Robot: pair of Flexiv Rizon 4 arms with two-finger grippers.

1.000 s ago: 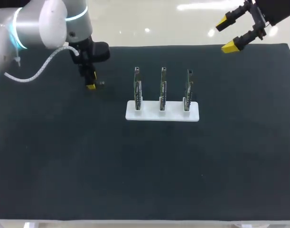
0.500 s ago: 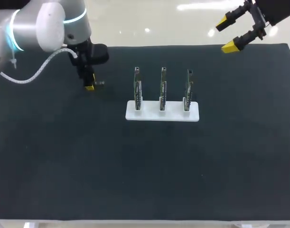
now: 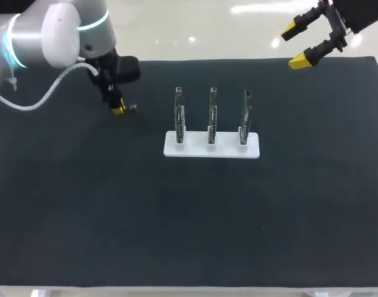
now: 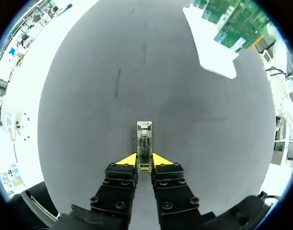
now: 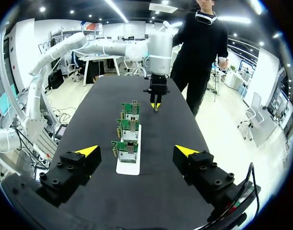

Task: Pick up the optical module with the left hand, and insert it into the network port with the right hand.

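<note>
Head view first: my left gripper (image 3: 117, 107) is down over the far left part of the black table (image 3: 176, 235), closed on the optical module (image 3: 130, 107), which pokes out to the right of the yellow tips. Can't tell from up here whether the module is touching the mat. Well off to its right, a white base (image 3: 211, 151) holds three circuit boards (image 3: 212, 114) upright in a row. My right gripper (image 3: 303, 44) hangs over the far right corner, fingers spread wide, nothing in them.

Left wrist view: both fingers pinch the near end of the module from two sides, and the rest of it sticks straight out ahead of the tips. The base and boards sit ahead, off to one side.

Right wrist view: fingers way apart and empty. The boards line up on the base ahead of them, and the left gripper is just past the far board. The module is too small to make out here.
</note>
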